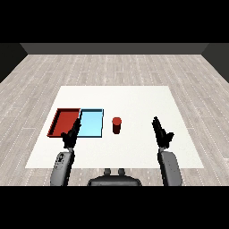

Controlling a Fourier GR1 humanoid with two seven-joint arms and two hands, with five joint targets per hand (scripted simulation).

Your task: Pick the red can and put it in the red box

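White table (134,98) on grey plank floor (112,67).

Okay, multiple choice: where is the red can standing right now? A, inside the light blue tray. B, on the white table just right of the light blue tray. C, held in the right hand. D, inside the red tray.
B: the red can stands upright on the white table, beside the right edge of the light blue tray, and neither hand touches it.

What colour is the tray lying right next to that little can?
Light blue. The tray beside the red can shows best in the head view.
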